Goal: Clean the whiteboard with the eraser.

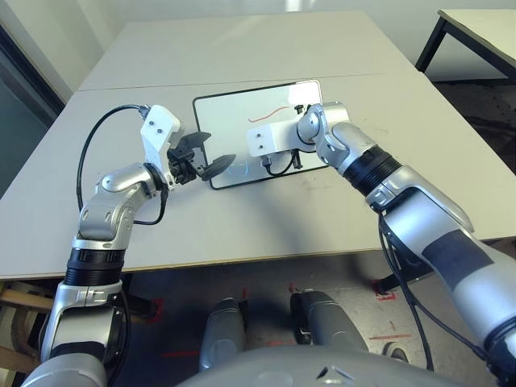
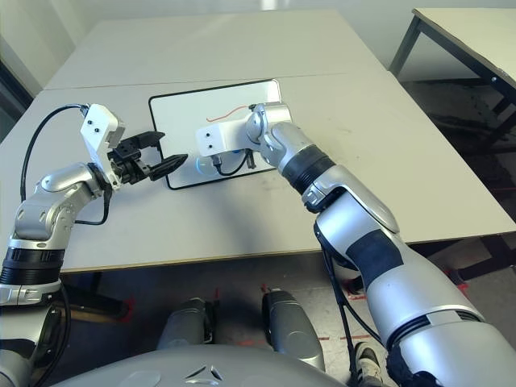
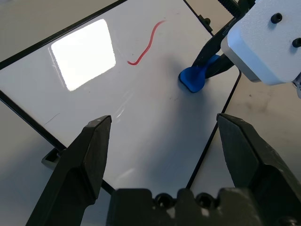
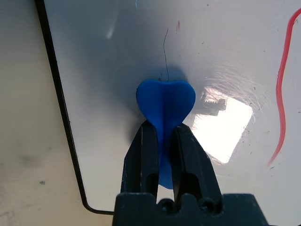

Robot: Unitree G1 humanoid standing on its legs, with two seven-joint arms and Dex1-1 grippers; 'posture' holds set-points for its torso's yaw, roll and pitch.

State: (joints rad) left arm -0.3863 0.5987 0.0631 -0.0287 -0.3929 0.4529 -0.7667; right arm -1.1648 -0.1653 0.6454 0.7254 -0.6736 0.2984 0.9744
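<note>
The whiteboard (image 1: 226, 113) lies flat in the middle of the table, its black frame rounded at the corners. A red squiggle (image 1: 271, 112) runs across its far half. My right gripper (image 4: 162, 128) is shut on the blue eraser (image 4: 165, 100), whose broad end presses on the board near the near-right corner, short of the squiggle (image 4: 281, 80). In the head views the white wrist block (image 1: 270, 139) covers that gripper. My left gripper (image 1: 211, 153) hangs open over the board's near-left corner with nothing between its fingers; its wrist view shows the eraser (image 3: 193, 79) ahead.
The grey table (image 1: 242, 226) has a seam (image 1: 121, 87) running across behind the board. A second table (image 1: 480, 28) stands at the far right with a gap of floor between. The near table edge (image 1: 242, 260) lies close to my body.
</note>
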